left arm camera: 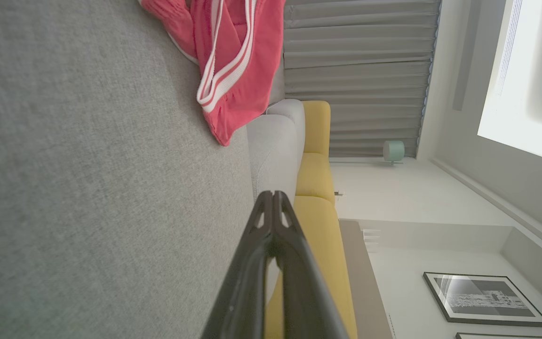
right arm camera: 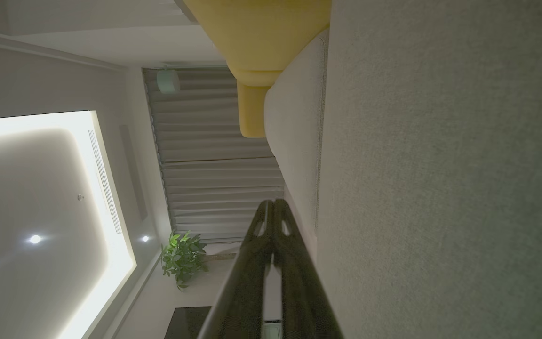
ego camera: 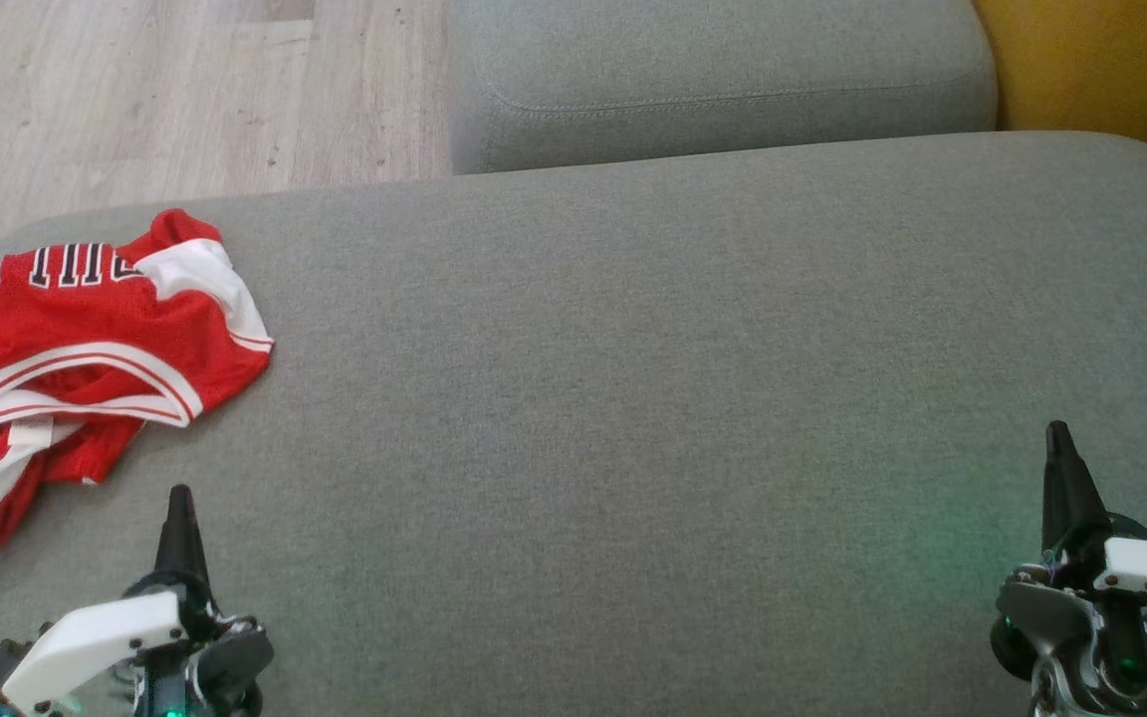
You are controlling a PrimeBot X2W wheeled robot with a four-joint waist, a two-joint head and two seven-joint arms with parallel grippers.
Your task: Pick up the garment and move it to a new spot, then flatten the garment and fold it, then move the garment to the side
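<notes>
1. My left pincer (ego camera: 181, 503): two long dark tapered fingers pressed together into a single point, with nothing between them. It is at the lower left, over the cushion.
2. My right pincer (ego camera: 1059, 443): the same dark fingers, also closed tight and empty, at the lower right.
3. Both are above the broad grey woven-fabric seat cushion (ego camera: 633, 398), which is flat with a fine grainy weave and rounded corners.
4. The red sports jersey with white striped trim (ego camera: 86, 339) lies crumpled at the cushion's left edge. It is ahead of the left pincer but not touching it, and well apart from the right one.
5. Writing: black block letters edged in white run along the jersey's far fold. Only upright strokes show, so I can't read them.
6. A small white fabric tag (ego camera: 31, 433) sits by the striped neckline band. It is too small to read.
7. The jersey cloth looks thin and soft, rumpled into folds, and the trim bands curve.
8. Further out is a second grey cushion with a stitched seam (ego camera: 713, 80).
9. A smooth yellow upholstered block (ego camera: 1101, 70) is at the upper right.
10. The pale wood-plank floor (ego camera: 135, 90) is at the upper left.
</notes>
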